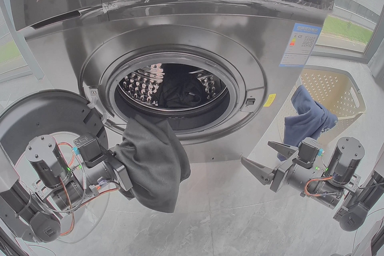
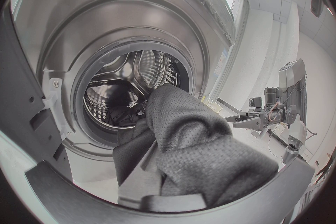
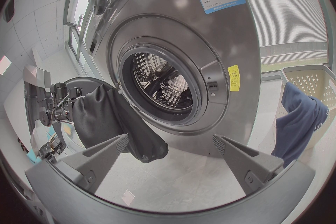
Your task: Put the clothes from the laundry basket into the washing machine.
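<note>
dark garment in left end effector — at drum rim

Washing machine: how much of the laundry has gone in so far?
Done: some dark clothing lies in the drum. In hand: the left hand grips a dark grey garment, its top at the lip of the opening. Left: a blue garment hangs over the basket rim; the right hand is open and empty.
</note>
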Available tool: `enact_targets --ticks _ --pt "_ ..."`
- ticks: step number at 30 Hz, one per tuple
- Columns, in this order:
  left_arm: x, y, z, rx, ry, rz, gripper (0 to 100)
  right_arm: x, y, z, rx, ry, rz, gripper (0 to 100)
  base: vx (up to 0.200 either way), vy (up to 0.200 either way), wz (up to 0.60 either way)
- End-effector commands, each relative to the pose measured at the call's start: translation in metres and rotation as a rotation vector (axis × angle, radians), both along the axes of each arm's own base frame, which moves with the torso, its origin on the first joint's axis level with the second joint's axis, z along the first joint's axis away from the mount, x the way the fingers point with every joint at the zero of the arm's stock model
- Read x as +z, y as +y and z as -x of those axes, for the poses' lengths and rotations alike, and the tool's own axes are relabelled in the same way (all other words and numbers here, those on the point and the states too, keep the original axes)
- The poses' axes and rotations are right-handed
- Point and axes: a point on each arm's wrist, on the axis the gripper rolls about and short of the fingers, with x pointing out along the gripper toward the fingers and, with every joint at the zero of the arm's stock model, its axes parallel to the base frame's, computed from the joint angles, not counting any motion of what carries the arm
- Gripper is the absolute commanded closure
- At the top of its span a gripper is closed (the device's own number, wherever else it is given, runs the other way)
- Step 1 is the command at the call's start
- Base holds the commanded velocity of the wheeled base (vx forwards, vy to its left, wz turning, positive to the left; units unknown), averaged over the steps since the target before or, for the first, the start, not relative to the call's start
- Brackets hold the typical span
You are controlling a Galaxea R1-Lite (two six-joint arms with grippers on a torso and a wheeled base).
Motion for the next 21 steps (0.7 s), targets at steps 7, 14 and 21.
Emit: enact_targets --ticks 7,14,21 --pt "-0.005 -0.002 0.002 -0.013 0.016 -0.016 100 -0.001 0.003 -0.003 0.004 -0.001 -0.003 0 0.0 0.0 0.0" --pt "-0.006 -0.01 0.008 -0.051 0.021 -0.021 100 -0.001 0.004 -0.002 0.009 0.0 -0.002 0 0.086 0.0 0.0" --pt "-0.004 -0.02 0.015 -0.097 0.013 -0.017 100 -0.003 0.005 0.001 0.02 0.006 0.008 0 0.0 0.0 0.0"
